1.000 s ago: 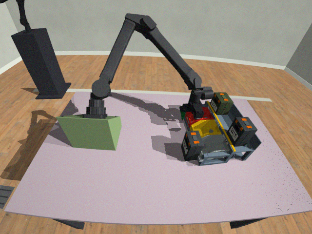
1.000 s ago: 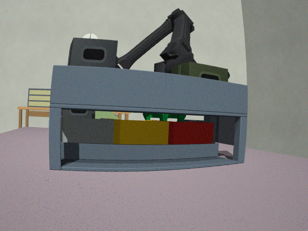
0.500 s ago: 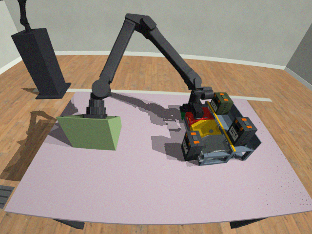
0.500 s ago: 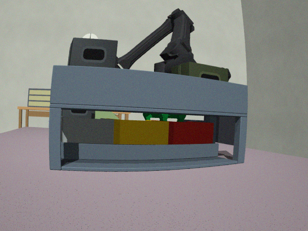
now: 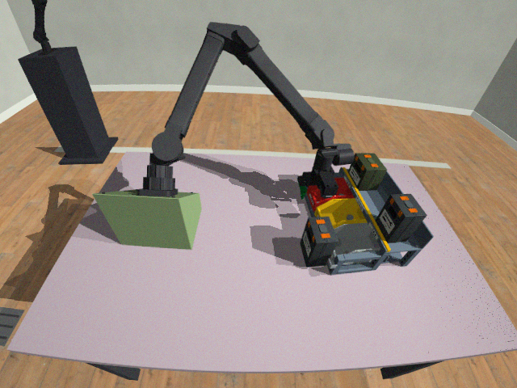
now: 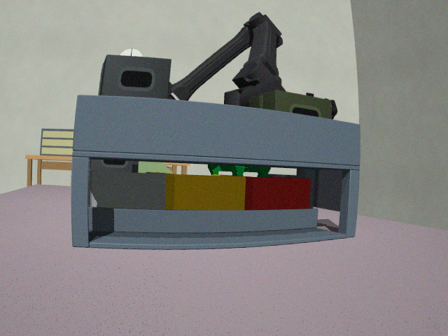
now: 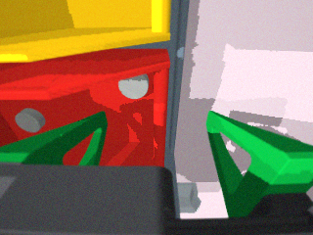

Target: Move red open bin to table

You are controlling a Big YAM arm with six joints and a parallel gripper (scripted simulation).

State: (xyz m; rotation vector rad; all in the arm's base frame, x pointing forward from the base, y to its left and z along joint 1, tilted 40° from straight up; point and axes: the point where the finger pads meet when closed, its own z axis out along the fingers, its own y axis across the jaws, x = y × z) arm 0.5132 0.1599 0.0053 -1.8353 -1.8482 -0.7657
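The table (image 5: 233,309) (image 6: 224,289), pale pink, fills most of the lower and middle part of the top view. The dark arm (image 5: 275,83) (image 6: 265,47) arches across the upper middle of that view, mounted on a green block (image 5: 144,219) at left of centre and bending down to the right.

The blue-grey shelf (image 5: 377,265) (image 6: 217,126) stands at the right of the top view and spans the middle of the exterior view. A dark case (image 5: 407,217) (image 6: 135,76) and an olive case (image 5: 367,170) (image 6: 295,103) sit on its upper level; in the exterior view they are at upper left and upper right. Another dark case (image 5: 319,242) is at the near left corner of the shelf in the top view.

In the lower level, three bins stand side by side. In the exterior view the grey bin (image 5: 357,238) (image 6: 130,191) is at left, the yellow bin (image 5: 344,210) (image 6: 206,192) in the middle and the red bin (image 5: 344,187) (image 6: 278,193) (image 7: 142,119) at right. The red bin is upright on the shelf, with round grey parts (image 7: 133,86) inside, seen at left and upper middle of the wrist view.

The green fingers are wide open and grip nothing, one over the red bin, the other out past its edge, at lower right of the wrist view.
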